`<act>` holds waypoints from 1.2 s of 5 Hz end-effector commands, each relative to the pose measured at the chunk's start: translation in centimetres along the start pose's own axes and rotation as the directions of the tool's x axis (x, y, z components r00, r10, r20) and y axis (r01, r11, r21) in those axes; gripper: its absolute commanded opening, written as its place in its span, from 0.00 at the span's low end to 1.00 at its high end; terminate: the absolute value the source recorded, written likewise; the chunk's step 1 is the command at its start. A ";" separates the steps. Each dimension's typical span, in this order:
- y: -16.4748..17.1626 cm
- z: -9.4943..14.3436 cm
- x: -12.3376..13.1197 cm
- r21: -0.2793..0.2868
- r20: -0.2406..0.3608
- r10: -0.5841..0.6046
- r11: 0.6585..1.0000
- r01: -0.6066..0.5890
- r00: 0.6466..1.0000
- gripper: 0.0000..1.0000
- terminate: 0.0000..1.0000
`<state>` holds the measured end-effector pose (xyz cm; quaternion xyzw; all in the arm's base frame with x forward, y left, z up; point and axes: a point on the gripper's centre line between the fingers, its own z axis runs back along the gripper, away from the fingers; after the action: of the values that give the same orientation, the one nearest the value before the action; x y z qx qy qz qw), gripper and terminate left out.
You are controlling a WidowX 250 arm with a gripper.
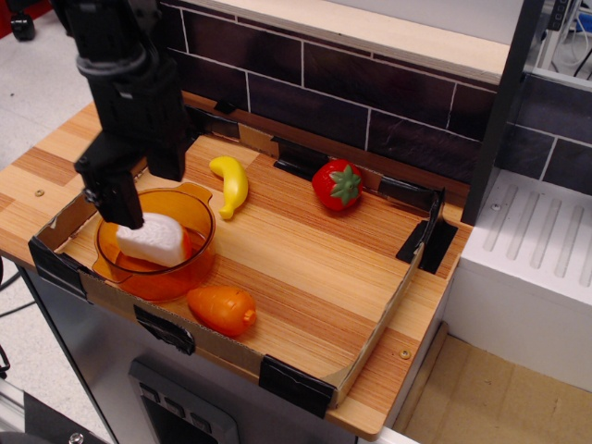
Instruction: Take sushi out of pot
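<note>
The sushi, a white half-round chunk with an orange-red underside, lies inside the see-through orange pot at the front left of the cardboard tray. My black gripper hangs right over the pot, its tip at the sushi's left top and hiding part of it. The fingers are open but blend into one dark shape, so I cannot tell whether they touch the sushi.
An orange carrot-like toy lies in front of the pot. A yellow banana and a red strawberry lie further back. The low cardboard tray wall rings the board. A dark brick wall stands behind.
</note>
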<state>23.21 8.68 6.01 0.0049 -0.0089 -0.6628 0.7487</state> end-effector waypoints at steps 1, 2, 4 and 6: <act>1.5 -1.6 0.3 0.027 -0.064 0.007 1.000 -0.005 0.998 1.00 0.00; 1.5 -2.3 0.3 0.000 -0.085 0.002 1.000 -0.002 0.996 1.00 0.00; 1.8 -3.4 0.3 -0.030 -0.103 0.002 1.000 -0.005 0.995 1.00 0.00; 1.6 -3.3 0.2 -0.026 -0.111 0.008 1.000 -0.011 0.994 0.00 0.00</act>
<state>23.33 8.47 1.84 0.0132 0.0514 -0.6550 0.7538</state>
